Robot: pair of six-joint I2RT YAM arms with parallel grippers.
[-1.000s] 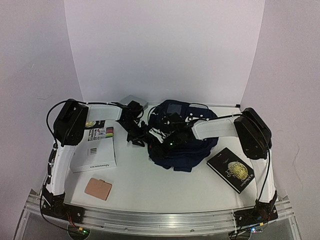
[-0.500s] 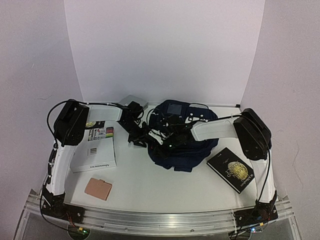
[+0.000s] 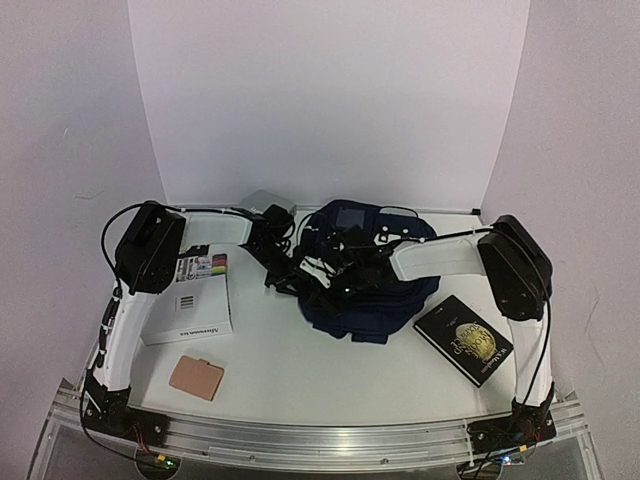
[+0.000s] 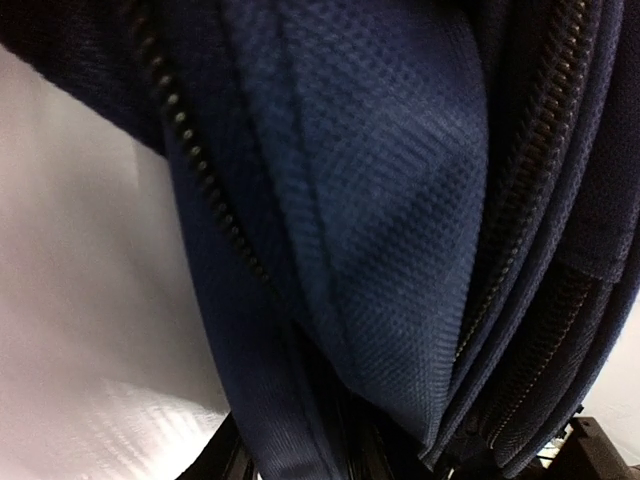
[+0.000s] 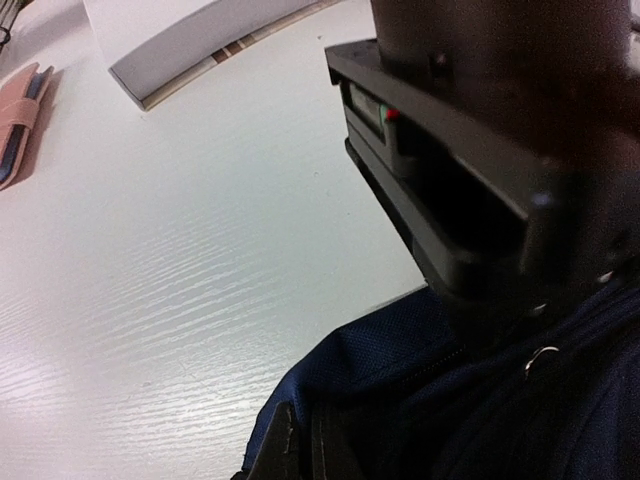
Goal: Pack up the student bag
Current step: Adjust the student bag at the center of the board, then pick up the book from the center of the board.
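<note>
Zero packed yet, by the look of it. Got the bag (image 3: 365,290) sitting in the middle of the desk (image 3: 300,370), toward the back, with left tool (image 3: 288,272) pinching a fold of it beside the zipper (image 4: 205,195) and right tool (image 3: 338,268) clamped fully shut at its left edge, on what, can't tell. Looks like the opening-up step. Next up: spread the zipper wide without dropping the fabric, then fetch the black book (image 3: 462,339) nearby.

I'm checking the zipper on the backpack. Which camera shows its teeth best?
The left wrist view: the zipper runs close-up, teeth distinct. The top external view shows the student bag from afar, teeth too small. The right wrist view shows a navy corner, no clear teeth.
</note>
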